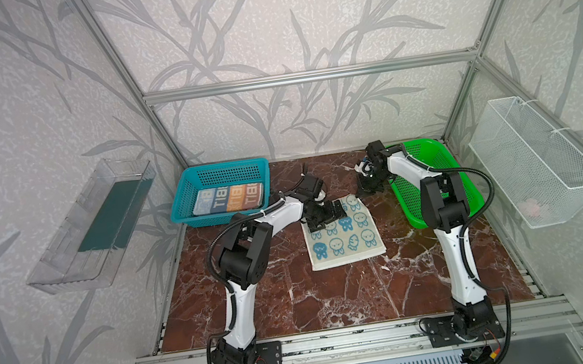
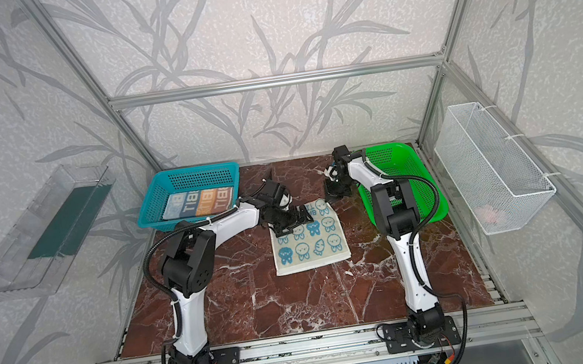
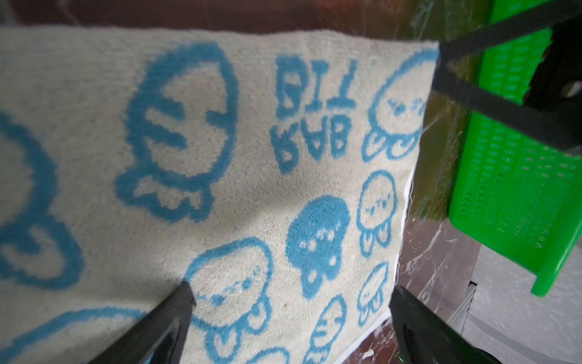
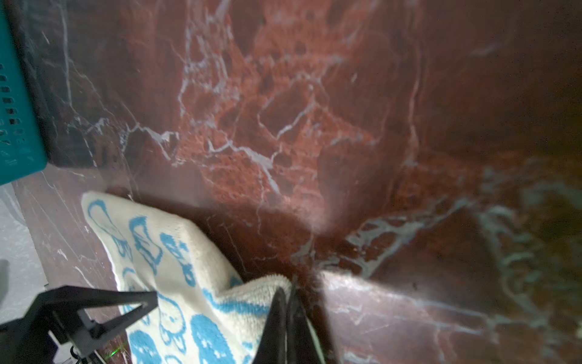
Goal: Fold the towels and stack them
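Surface (image 1: 298, 298): red-brown marble; cream-and-blue towel (image 1: 344, 239) spread out.
Left fingers (image 3: 163, 327): spread wide above towel.
Right fingers (image 4: 283, 321): clenched on towel's corner.
Blue basket (image 1: 227, 174): folded towels (image 1: 228, 198) inside.

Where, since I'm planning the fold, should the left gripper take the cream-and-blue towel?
Probably its far left corner, from above at the edge: the towel lies flat, the right gripper is shut on the far right corner, and the open left gripper hangs over that side.
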